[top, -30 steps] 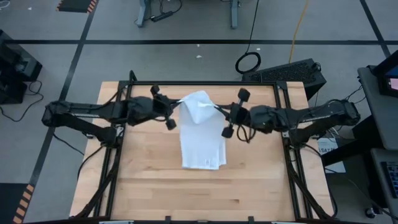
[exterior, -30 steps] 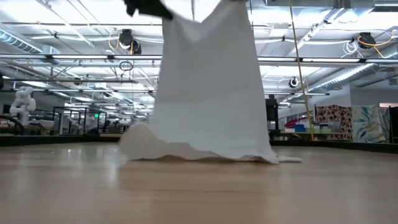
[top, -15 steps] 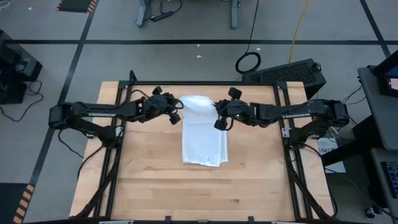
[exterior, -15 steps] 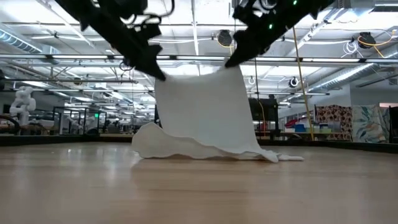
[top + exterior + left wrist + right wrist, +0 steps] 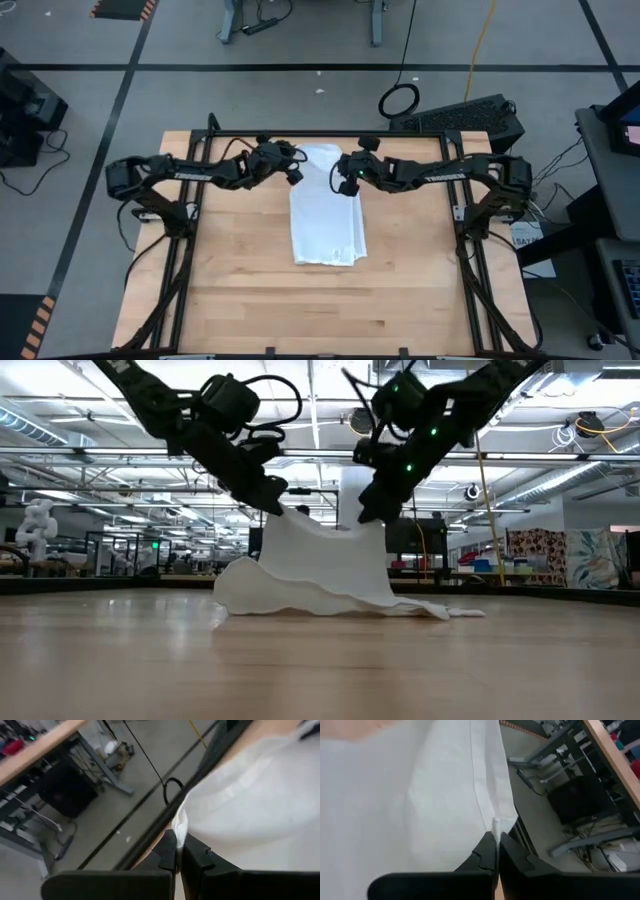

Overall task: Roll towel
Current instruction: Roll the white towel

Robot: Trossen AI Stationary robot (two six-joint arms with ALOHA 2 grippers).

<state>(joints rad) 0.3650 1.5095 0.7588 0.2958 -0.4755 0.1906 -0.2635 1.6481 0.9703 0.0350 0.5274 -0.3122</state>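
Note:
The plain white towel [image 5: 326, 205] lies lengthwise in the middle of the wooden table, its near part flat on the top and its far end held up. My left gripper [image 5: 292, 165] is shut on the far left corner. My right gripper [image 5: 342, 177] is shut on the far right corner. In the low view the towel [image 5: 320, 575] rises from the table to both grippers [image 5: 283, 508] [image 5: 368, 510], sagging between them. My left gripper pinches the towel's far left corner [image 5: 179, 826] between its two fingers, slanting down from the table's left. The corner is lifted and the cloth slopes down to the table. My right gripper pinches the towel's far right corner [image 5: 496, 824] at the hemmed edge, slanting down from the right. The corner is lifted and the cloth below it is slack.
A black metal frame [image 5: 330, 135] runs along the table's far edge and down both sides [image 5: 463, 240]. Bare wood [image 5: 330, 310] lies between the towel's near end and the near edge.
Both grippers have gone down and toward the table's far edge, still shut on the towel's far corners. The lifted far end has come much lower and more of the cloth has settled flat on the table; the near end has stayed in place.

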